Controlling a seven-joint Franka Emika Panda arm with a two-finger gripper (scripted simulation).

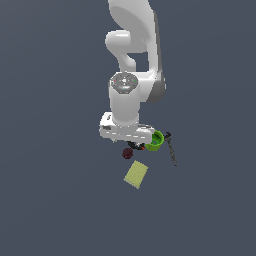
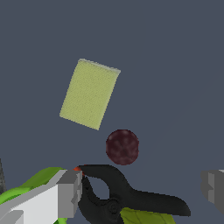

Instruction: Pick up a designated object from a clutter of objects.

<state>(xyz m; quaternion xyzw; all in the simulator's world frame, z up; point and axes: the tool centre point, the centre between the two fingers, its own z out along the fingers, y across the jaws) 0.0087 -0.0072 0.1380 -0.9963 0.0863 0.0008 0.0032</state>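
The designated object, a small dark maroon ball [image 2: 122, 147], lies on the grey floor beside the rest of the clutter. In the exterior view the ball [image 1: 128, 153] shows just below the white hand [image 1: 126, 131]. My gripper [image 2: 141, 187] is open, its grey fingers [image 2: 68, 194] spread wide and holding nothing. A black clamp [image 2: 131, 194] with a red tip [image 2: 77, 169] lies between the fingers, and the ball sits just beyond it, touching neither finger. The hand hovers over the cluster and hides part of it in the exterior view.
A pale yellow flat rectangle [image 2: 89, 94] lies past the ball. A bright green cup [image 1: 156, 141] sits by one finger, with a thin dark tool [image 1: 172, 152] further to the exterior view's right. A yellow-green shape [image 2: 142, 216] peeks from behind the clamp.
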